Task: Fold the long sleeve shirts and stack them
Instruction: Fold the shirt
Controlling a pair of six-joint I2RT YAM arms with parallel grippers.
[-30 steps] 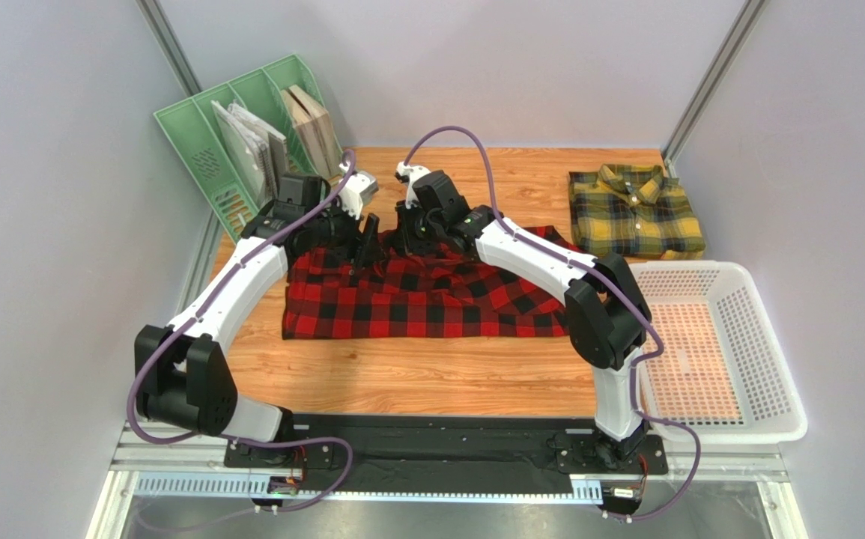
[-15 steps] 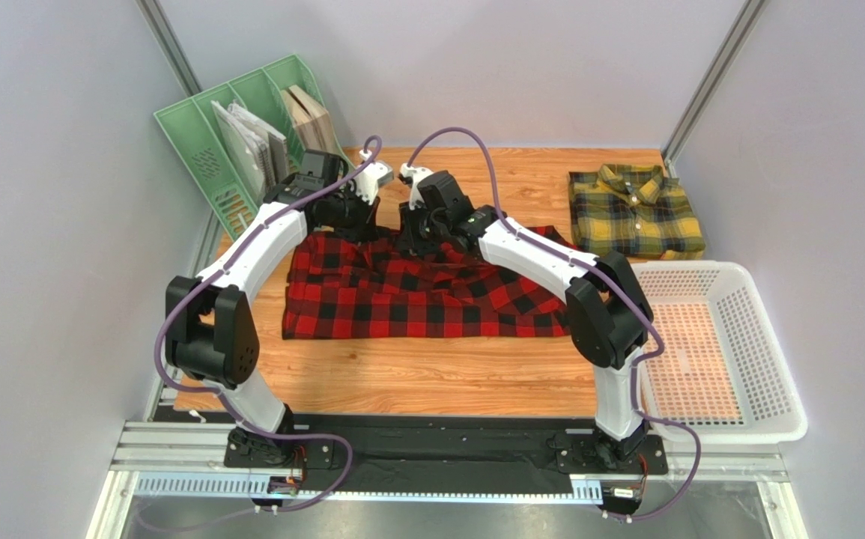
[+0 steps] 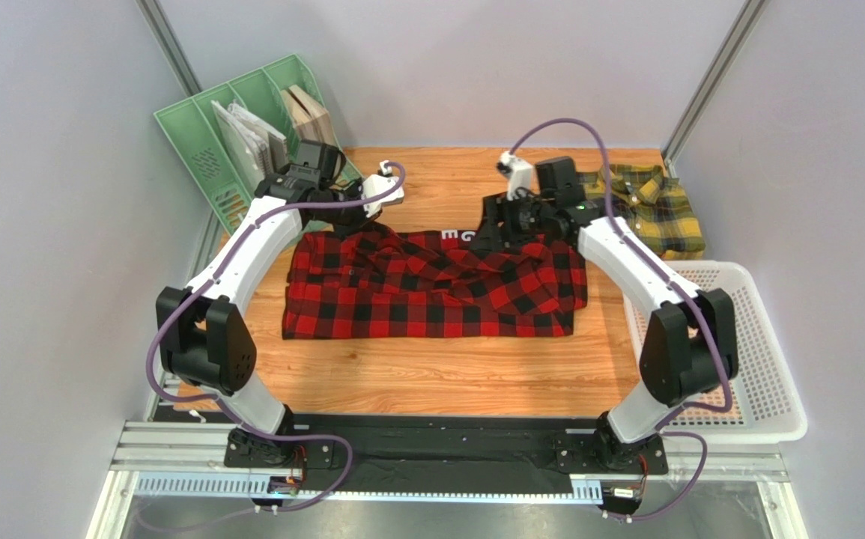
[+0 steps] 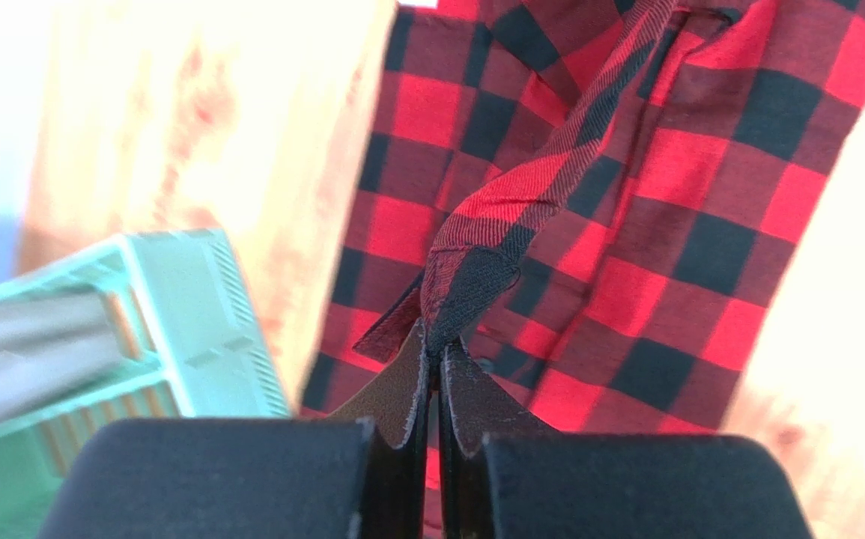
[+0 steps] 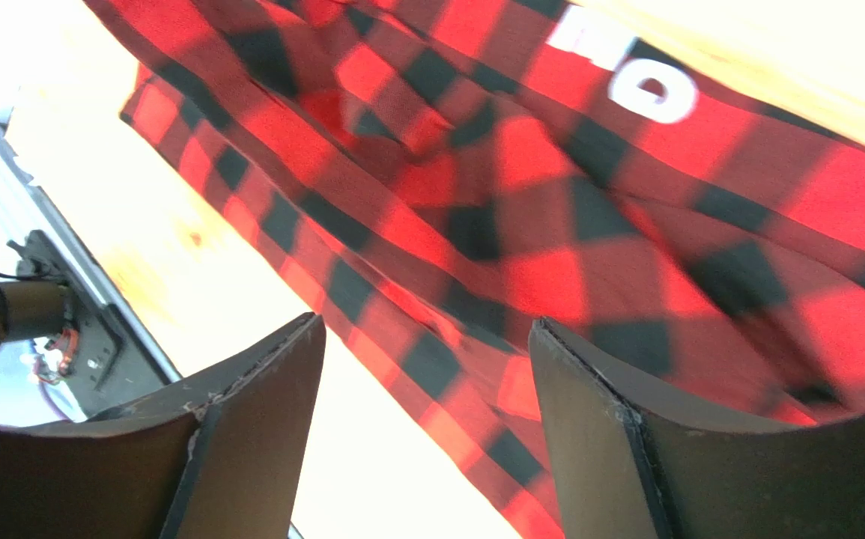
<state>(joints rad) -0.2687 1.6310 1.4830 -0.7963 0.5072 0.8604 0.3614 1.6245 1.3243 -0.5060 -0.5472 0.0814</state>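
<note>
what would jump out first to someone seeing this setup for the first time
The red-and-black shirt sprawls across the middle of the wooden table, white letters showing at its far edge. The left gripper is shut on a strip of its fabric near the far left corner, while the right gripper hangs open over the shirt near the letters. A yellow-and-green shirt lies in the far right corner.

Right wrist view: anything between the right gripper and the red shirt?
Nothing visible. The right gripper is open above the red-and-black shirt, and only bare table and its cloth show between the fingers. The left gripper pinches a fold of it.
</note>
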